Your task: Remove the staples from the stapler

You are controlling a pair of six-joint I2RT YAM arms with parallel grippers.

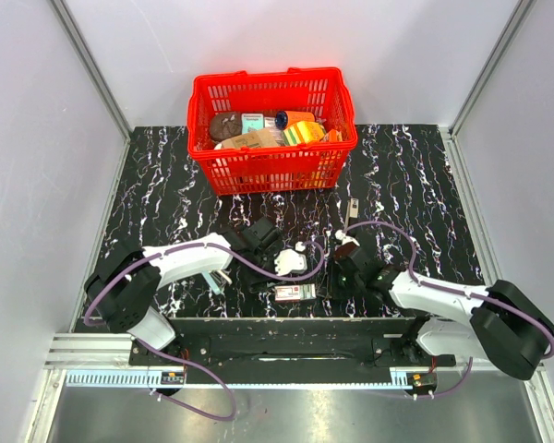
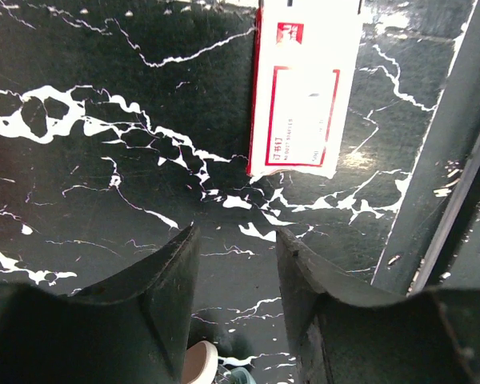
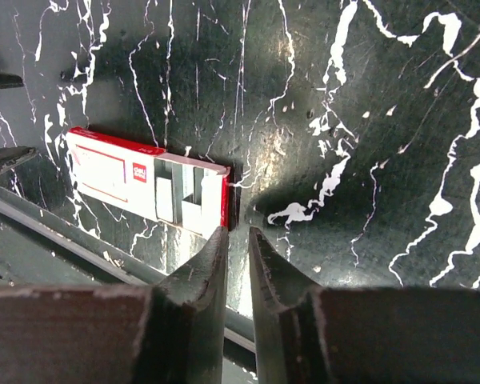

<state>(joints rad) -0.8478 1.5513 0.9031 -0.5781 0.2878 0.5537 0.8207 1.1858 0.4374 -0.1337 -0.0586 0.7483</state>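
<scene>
The stapler (image 1: 291,262) shows as a white part with a little teal under my left gripper (image 1: 279,273). In the left wrist view only its white and teal end (image 2: 206,364) peeks out low between the fingers, near the palm. My left gripper (image 2: 236,236) is open with nothing between its tips and points at the white-and-red staple box (image 2: 304,96). My right gripper (image 1: 328,284) hangs low over the table. In the right wrist view it (image 3: 238,232) is closed to a thin slit with nothing seen in it, its tips beside the end of the box (image 3: 152,188).
A red basket (image 1: 337,161) of groceries stands at the back. The staple box (image 1: 294,293) lies near the table's front rail (image 1: 277,323). A small silvery strip (image 1: 353,207) lies right of centre. A small pale-blue piece (image 1: 216,281) sits by the left forearm.
</scene>
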